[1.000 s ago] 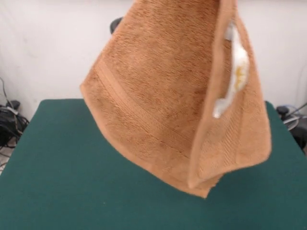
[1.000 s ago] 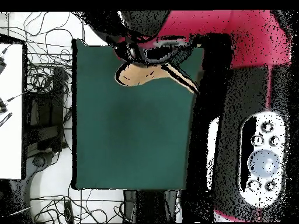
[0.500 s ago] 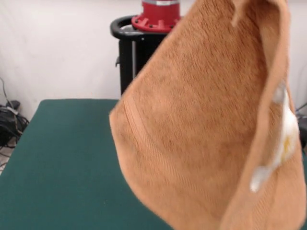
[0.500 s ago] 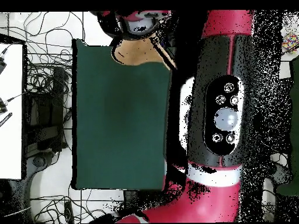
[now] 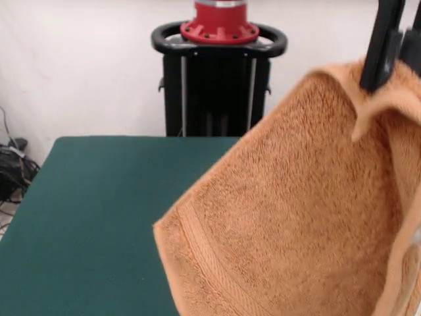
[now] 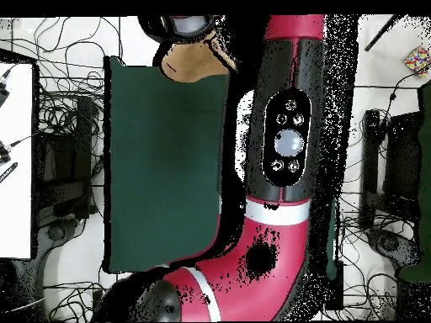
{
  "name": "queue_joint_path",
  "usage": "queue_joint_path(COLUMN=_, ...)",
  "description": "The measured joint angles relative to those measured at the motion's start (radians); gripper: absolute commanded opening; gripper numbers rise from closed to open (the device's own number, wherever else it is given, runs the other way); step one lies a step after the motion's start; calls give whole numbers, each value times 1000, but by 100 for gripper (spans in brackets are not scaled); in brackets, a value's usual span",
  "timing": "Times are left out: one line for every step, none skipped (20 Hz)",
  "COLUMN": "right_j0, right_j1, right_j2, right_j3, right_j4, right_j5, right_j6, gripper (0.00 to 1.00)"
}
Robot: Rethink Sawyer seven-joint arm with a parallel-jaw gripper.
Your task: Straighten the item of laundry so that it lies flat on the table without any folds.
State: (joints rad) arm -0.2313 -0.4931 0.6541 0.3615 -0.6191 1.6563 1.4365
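Your claw (image 5: 380, 76) is clamped on the top edge of the orange-tan terry towel (image 5: 302, 217), which hangs draped and folded in the air above one end edge of the green surface (image 5: 85, 217).

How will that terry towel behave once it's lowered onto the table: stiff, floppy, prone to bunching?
Likely floppy: the terry hand towel hangs limp from one pinched edge at the end effector, draping into a curve. Probably light, since that small pinch carries it all. It may bunch on touchdown, because its right side folds over and the green felt table looks grippy.
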Motion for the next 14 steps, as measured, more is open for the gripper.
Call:
queue_joint_path(right_j0=-2, right_j1=5, right_j2=0, right_j3=1, right_j4=2, right_j5=0, right_j6=0, gripper=0)
queue_joint_path(right_j0=-3, right_j1=10, right_j2=0, right_j3=3, right_j4=5, right_j5=-1, right_j6=0, gripper=0)
queue_joint_path(right_j0=-6, right_j1=11, right_j2=0, right_j3=7, right_j4=9, right_j5=-3, right_j6=0, gripper=0)
queue_joint_path(right_j0=-16, right_j1=11, right_j2=0, right_j3=26, right_j4=25, right_j5=-17, right_j6=0, gripper=0)
queue_joint_path(right_j0=-21, right_j1=11, right_j2=0, right_j3=36, right_j4=33, right_j5=-25, right_j6=0, gripper=0)
queue_joint_path(right_j0=-29, right_j1=9, right_j2=0, right_j3=52, right_j4=42, right_j5=-40, right_j6=0, gripper=0)
queue_joint_path(right_j0=-40, right_j1=8, right_j2=0, right_j3=72, right_j4=55, right_j5=-61, right_j6=0, gripper=0)
queue_joint_path(right_j0=-56, right_j1=7, right_j2=0, right_j3=99, right_j4=69, right_j5=-96, right_j6=0, gripper=0)
queue_joint_path(right_j0=-63, right_j1=8, right_j2=0, right_j3=108, right_j4=72, right_j5=-110, right_j6=-2, gripper=0)
queue_joint_path(right_j0=-71, right_j1=8, right_j2=0, right_j3=118, right_j4=75, right_j5=-124, right_j6=-3, gripper=0)
queue_joint_path(right_j0=-92, right_j1=16, right_j2=-1, right_j3=132, right_j4=75, right_j5=-161, right_j6=-23, gripper=0)
queue_joint_path(right_j0=-100, right_j1=20, right_j2=-1, right_j3=132, right_j4=74, right_j5=-170, right_j6=-39, gripper=0)
queue_joint_path(right_j0=-105, right_j1=24, right_j2=-1, right_j3=131, right_j4=72, right_j5=-174, right_j6=-54, gripper=0)
queue_joint_path(right_j0=-110, right_j1=28, right_j2=-1, right_j3=129, right_j4=69, right_j5=-177, right_j6=-70, gripper=0)
